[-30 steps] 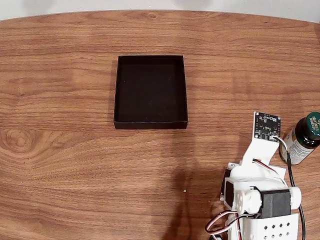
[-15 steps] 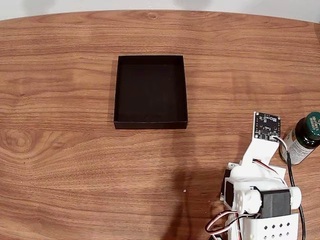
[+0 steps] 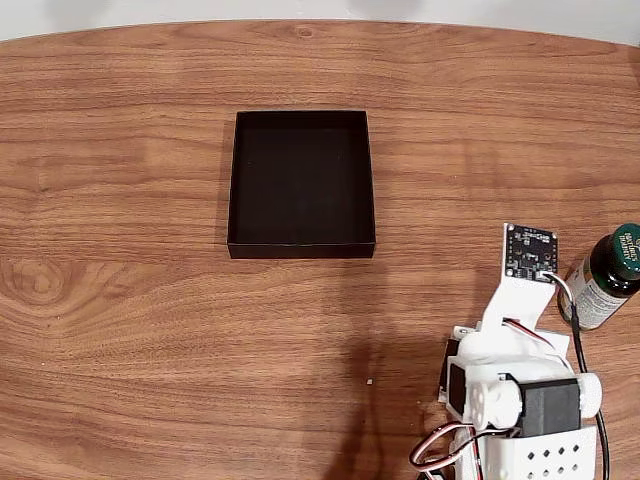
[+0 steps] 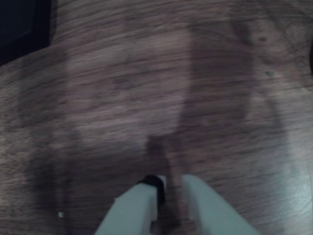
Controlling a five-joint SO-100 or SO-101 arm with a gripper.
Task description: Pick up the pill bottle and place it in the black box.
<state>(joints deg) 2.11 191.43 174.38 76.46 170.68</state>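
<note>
White plastic gripper (image 4: pixel 168 188): 2 pale, smooth fingers are seen at the bottom edge of the wrist view, their tips drawn almost together with only a thin dark slit between them; nothing is pinched.
Gripper position: it is held above bare wood, with no object between or beside the fingers.
Arm (image 3: pixel 515 385): white printed links, a black servo block and red-white-black wires are seen at the lower right of the fixed view; a small dark circuit board (image 3: pixel 531 251) is mounted on the wrist end.
Step in hand: the approach is judged barely begun; no grasp has been made.
Pill bottle (image 3: pixel 609 275): a small dark green cylinder with a printed green screw cap and a white-and-green paper label is stood upright at the right edge of the fixed view, just beside the circuit board, on its right.
Next move: the fingers would need to be spread wider than the bottle body and swung toward the right of the fixed view, then lowered around the label band below the cap.
Handling: the bottle is judged rigid and smooth, so a centred squeeze is called for.
Black box (image 3: pixel 301 182): a shallow, square, matte tray with low thin walls is set well apart from the bottle, up and to the left in the fixed view; a dark corner is caught at the upper left of the wrist view.
Table (image 3: pixel 150 320): brown wood-grain laminate, flat and faintly glossy.
</note>
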